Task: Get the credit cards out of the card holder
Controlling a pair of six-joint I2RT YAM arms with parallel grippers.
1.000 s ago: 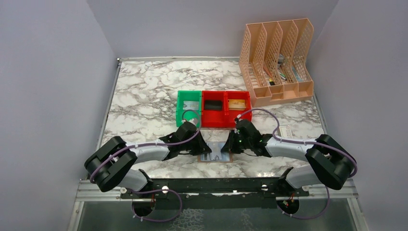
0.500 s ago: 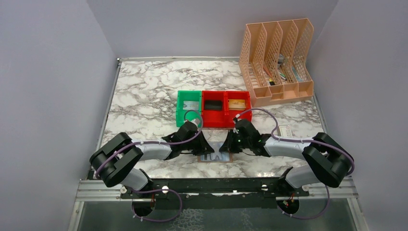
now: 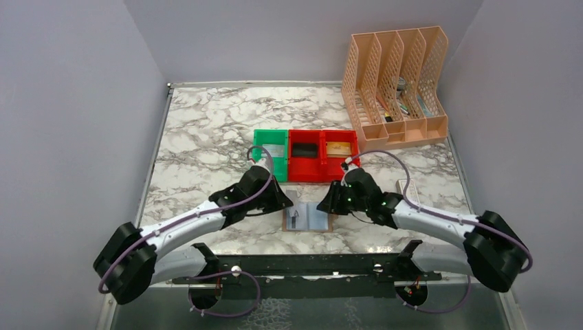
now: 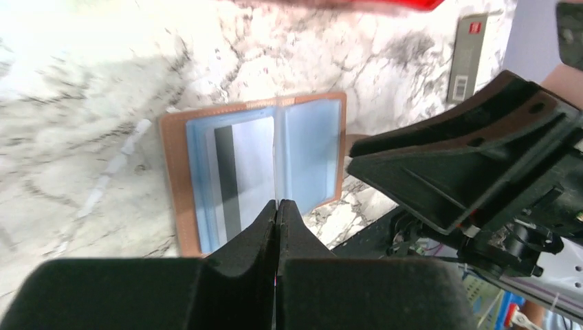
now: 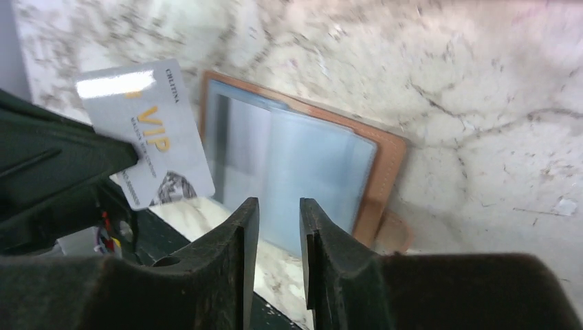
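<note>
The card holder (image 3: 307, 219) lies open on the marble, brown outside and light blue inside (image 4: 254, 168). A silver-grey credit card with a dark stripe (image 4: 237, 172) sits in its left pocket. My left gripper (image 3: 280, 201) is just left of the holder and shut (image 4: 277, 205) on a silver credit card marked VIP (image 5: 148, 130), which is lifted clear of the holder. My right gripper (image 3: 324, 205) hovers over the holder's right side (image 5: 295, 165). It is open (image 5: 278, 206) by a narrow gap with nothing between the fingers.
A green bin (image 3: 270, 152) and red bins (image 3: 323, 165) stand just behind the holder, one holding a gold card (image 3: 337, 147). A white box with a red mark (image 3: 408, 187) lies to the right. A peach file organiser (image 3: 395, 86) stands at the back right.
My left gripper closed and rose from the holder with the silver VIP card. My right gripper opened slightly and rose above the holder.
</note>
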